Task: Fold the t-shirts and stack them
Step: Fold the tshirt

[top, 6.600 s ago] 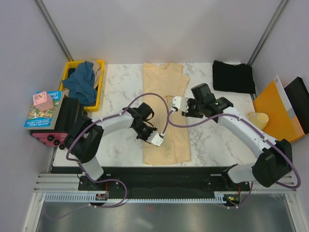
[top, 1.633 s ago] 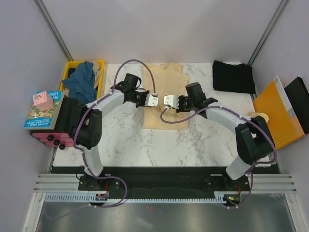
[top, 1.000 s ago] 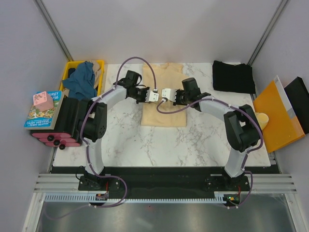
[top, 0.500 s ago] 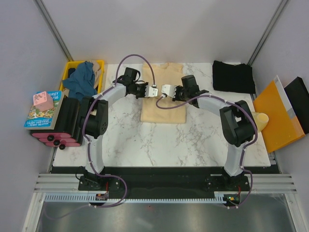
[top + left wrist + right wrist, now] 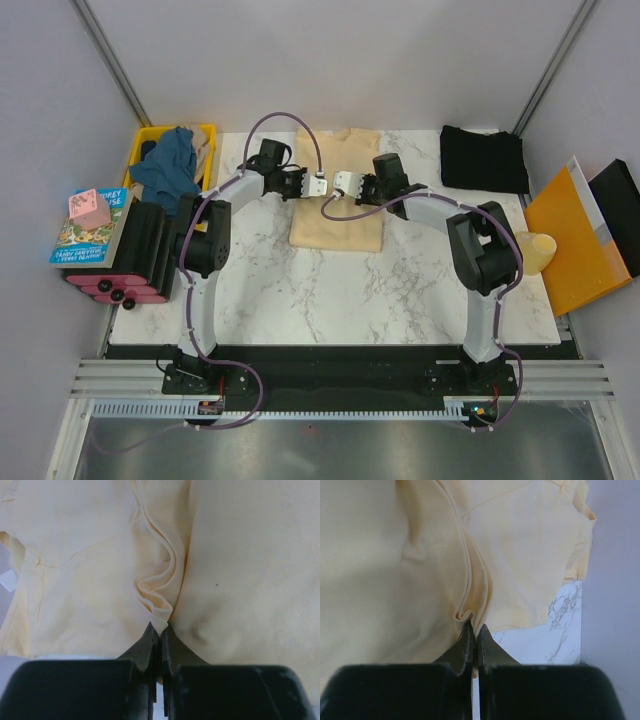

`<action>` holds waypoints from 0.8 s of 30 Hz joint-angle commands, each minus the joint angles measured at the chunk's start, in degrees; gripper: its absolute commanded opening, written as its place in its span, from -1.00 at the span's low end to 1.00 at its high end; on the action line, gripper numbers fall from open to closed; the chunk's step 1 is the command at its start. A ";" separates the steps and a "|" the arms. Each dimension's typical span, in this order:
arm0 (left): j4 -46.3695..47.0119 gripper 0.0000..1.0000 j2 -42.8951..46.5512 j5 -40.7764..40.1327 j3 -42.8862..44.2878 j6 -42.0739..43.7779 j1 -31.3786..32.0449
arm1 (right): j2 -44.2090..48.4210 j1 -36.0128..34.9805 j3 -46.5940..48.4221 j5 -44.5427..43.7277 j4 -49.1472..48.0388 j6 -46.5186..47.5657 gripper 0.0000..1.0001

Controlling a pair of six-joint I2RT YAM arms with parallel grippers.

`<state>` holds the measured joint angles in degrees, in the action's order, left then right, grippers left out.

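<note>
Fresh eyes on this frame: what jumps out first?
The left gripper and right gripper almost meet over the far middle of the table, each shut on a pinch of the cream-yellow t-shirt. Next comes the black t-shirt lying at the far right corner. The teal-blue t-shirt is heaped in the yellow crate at the table's far left.

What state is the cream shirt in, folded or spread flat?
Folded over: the cream shirt lies doubled, one layer atop another in both wrist views; the left gripper and right gripper pinch the upper layer.
</note>
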<state>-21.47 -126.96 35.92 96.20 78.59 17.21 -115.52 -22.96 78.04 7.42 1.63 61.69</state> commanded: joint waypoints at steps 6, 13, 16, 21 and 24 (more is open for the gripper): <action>4.16 -0.96 -0.84 -1.29 3.02 -3.53 -1.13 | -2.25 0.46 3.34 -2.41 -3.12 -0.52 -1.00; 5.47 -0.23 -1.10 -3.05 2.68 -4.93 -1.22 | -4.35 0.55 4.23 -4.78 -4.79 -0.61 -0.28; 8.19 -0.17 -0.31 -5.24 1.10 -8.25 -1.48 | -4.62 0.55 4.05 -6.98 -6.11 -1.39 0.26; 21.29 0.82 3.20 -9.28 -6.54 -12.32 -2.10 | -4.27 0.55 3.26 -11.10 -8.39 -3.94 0.47; 28.21 0.99 5.40 -10.69 -11.38 -13.19 -2.10 | -4.36 0.37 3.08 -15.93 -11.64 -4.91 0.46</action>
<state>-4.97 -125.95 28.80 89.73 69.76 15.64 -119.77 -22.65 80.01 -1.43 -4.05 59.42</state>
